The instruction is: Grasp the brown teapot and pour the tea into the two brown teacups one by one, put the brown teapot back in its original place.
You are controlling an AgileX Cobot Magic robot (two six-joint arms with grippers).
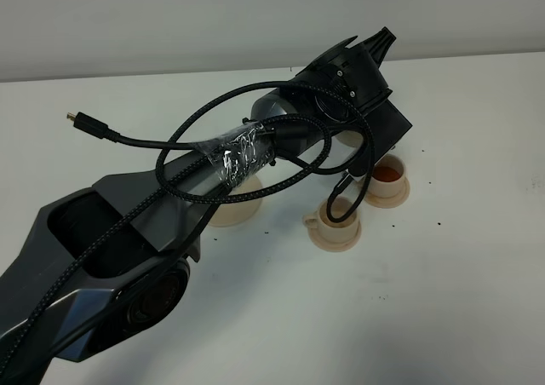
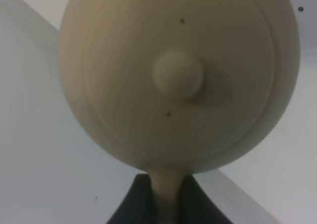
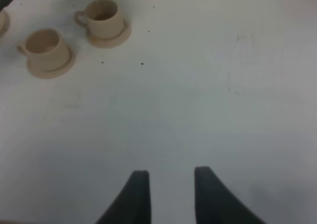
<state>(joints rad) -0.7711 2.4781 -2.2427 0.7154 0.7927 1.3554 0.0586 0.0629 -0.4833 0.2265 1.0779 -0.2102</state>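
The brown teapot (image 2: pixel 178 75) fills the left wrist view, lid knob towards the camera. My left gripper (image 2: pixel 166 189) is shut on its loop handle. In the high view my left arm (image 1: pixel 341 87) reaches across and hides the teapot, held above the far cup (image 1: pixel 387 181), which has brown tea in it. In the right wrist view a thin stream of tea falls into this cup (image 3: pixel 101 18). The near cup (image 1: pixel 335 223) (image 3: pixel 47 48) looks empty. The wide saucer (image 1: pixel 234 210) lies partly under the arm. My right gripper (image 3: pixel 168 194) is open and empty over bare table.
A loose black cable (image 1: pixel 111 132) loops off the left arm above the white table (image 1: pixel 460 274). Small dark specks lie on the table around the cups. The right arm is out of the high view.
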